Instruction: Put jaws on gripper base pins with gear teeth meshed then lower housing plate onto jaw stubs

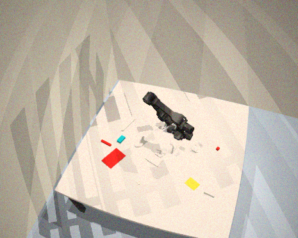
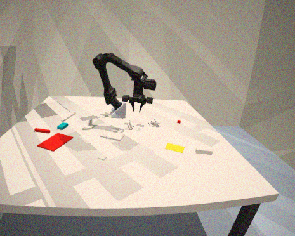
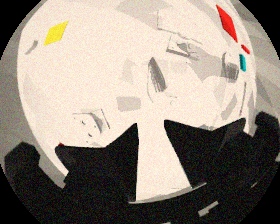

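Several small white parts lie in the middle of the white table (image 1: 214, 211) (image 2: 180, 184). One white upright piece (image 2: 90, 124) (image 1: 140, 141) (image 3: 228, 67) stands to the left. A narrow white piece (image 2: 129, 125) (image 3: 156, 77) stands just ahead of my fingers. A white piece with holes (image 2: 154, 123) (image 1: 196, 147) (image 3: 88, 122) lies to the right. A flat white plate (image 2: 111, 137) (image 1: 153, 161) lies nearer the front. I cannot tell jaws from base at this size. My gripper (image 2: 136, 109) (image 3: 151, 124) hangs above the table behind these parts. Its fingers stand partly apart, with only bare table between them.
A red sheet (image 1: 113, 157) (image 2: 54, 141) (image 3: 226, 21), a red bar (image 1: 106, 142) (image 2: 42, 130) and a cyan block (image 1: 121, 139) (image 2: 62, 126) (image 3: 242, 62) lie at the left. A yellow tile (image 1: 192, 183) (image 2: 174, 148) (image 3: 56, 32), a grey bar (image 1: 209, 194) (image 2: 203, 151) and a small red cube (image 1: 217, 148) (image 2: 179, 121) lie at the right.
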Tool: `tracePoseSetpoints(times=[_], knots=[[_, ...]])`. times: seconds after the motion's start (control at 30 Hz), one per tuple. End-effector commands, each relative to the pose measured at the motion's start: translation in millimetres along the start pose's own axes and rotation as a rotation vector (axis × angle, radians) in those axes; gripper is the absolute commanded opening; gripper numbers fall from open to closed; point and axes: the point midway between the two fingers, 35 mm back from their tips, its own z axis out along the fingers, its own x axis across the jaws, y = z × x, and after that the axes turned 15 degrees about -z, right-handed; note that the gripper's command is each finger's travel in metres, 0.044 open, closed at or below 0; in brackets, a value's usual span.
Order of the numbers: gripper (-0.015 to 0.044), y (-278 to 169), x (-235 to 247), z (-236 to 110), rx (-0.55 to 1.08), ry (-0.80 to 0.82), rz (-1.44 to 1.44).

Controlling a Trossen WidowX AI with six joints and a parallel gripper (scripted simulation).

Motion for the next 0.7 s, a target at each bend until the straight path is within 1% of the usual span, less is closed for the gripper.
tracePoseSetpoints(times=[0.0,0.23,0.67], knots=[[0.0263,0.0,0.0,0.0,0.0,0.0,0.0],[0.044,0.0,0.0,0.0,0.0,0.0,0.0],[0.044,0.0,0.0,0.0,0.0,0.0,0.0]])
